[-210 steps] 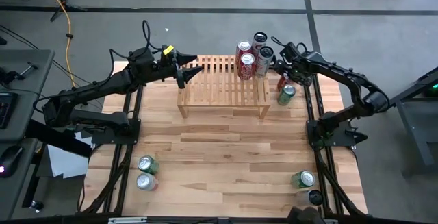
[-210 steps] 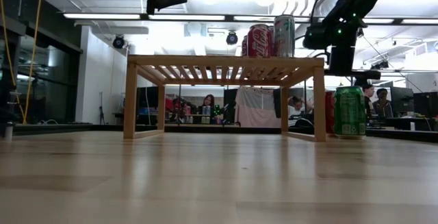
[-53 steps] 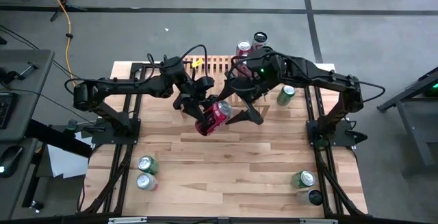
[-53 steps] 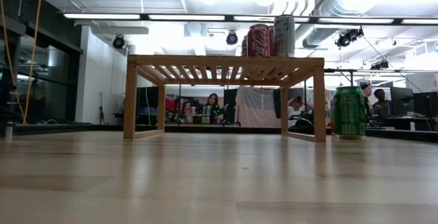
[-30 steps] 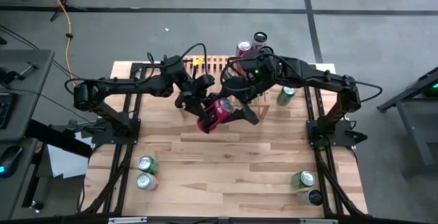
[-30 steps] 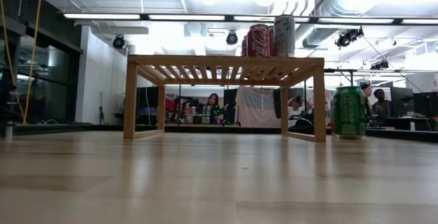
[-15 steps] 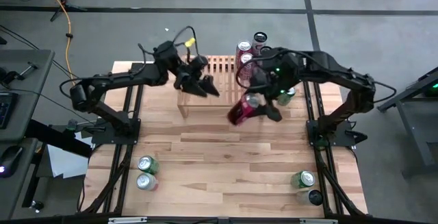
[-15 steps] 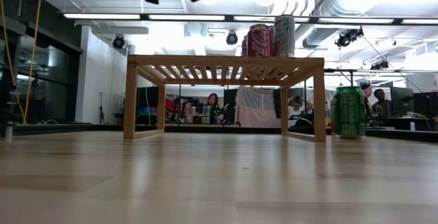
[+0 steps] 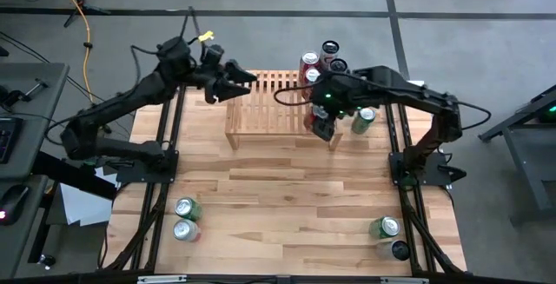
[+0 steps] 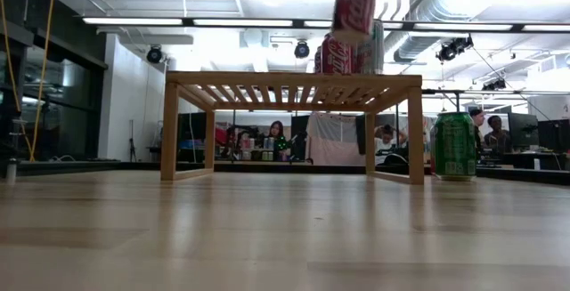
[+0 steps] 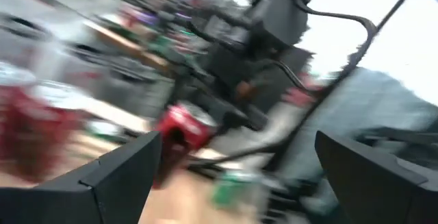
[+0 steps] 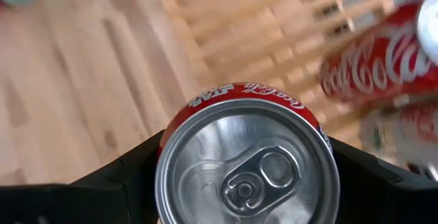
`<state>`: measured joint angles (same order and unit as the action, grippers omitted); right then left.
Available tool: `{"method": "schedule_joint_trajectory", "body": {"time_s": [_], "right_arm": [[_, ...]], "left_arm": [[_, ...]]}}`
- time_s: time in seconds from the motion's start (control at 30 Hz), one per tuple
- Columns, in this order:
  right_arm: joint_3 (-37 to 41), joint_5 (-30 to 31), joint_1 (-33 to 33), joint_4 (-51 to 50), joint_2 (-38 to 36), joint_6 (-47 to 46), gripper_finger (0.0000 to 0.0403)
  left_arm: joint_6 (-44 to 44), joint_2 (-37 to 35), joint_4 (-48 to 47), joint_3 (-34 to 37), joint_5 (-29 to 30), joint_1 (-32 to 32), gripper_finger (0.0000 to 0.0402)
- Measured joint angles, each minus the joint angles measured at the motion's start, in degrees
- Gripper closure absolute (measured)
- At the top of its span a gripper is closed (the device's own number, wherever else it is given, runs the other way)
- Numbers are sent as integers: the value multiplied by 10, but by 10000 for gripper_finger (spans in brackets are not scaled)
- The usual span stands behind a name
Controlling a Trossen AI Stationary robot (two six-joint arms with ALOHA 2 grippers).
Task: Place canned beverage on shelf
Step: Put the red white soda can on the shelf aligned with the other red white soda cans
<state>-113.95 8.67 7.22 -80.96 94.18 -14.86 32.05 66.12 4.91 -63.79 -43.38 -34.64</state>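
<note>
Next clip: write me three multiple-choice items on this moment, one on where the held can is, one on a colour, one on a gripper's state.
1. The can in the right gripper hangs
A. above the shelf's right end
B. under the shelf
C. off the table

2. The held can is
A. green
B. red
C. blue

3. The left gripper is
A. shut on a can
B. open, empty
C. out of view

Key: A, the low view shows it above the shelf; B, red wall beneath its silver top; B, its fingers stand apart with nothing between.

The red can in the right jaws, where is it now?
In the high view the red can hangs in the right gripper above the shelf's right end, beside the cans standing there.
</note>
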Motion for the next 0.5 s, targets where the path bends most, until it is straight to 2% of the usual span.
{"method": "schedule_joint_trajectory", "body": {"time_s": [0.13, 0.27, 0.37, 0.5], "right_arm": [[0, 4, 23, -15, 20, -28, 109], [0, 26, 49, -14, 23, -65, 109], [0, 34, 69, -8, 23, -113, 109], [0, 33, 90, -3, 23, -160, 109]], "left_arm": [[-128, -61, -108, 0, 187, 29, 25], [-206, -98, -147, 0, 379, 71, 25], [-238, -106, -155, 0, 456, 92, 25], [-238, -102, -158, 0, 486, 104, 25]]}}
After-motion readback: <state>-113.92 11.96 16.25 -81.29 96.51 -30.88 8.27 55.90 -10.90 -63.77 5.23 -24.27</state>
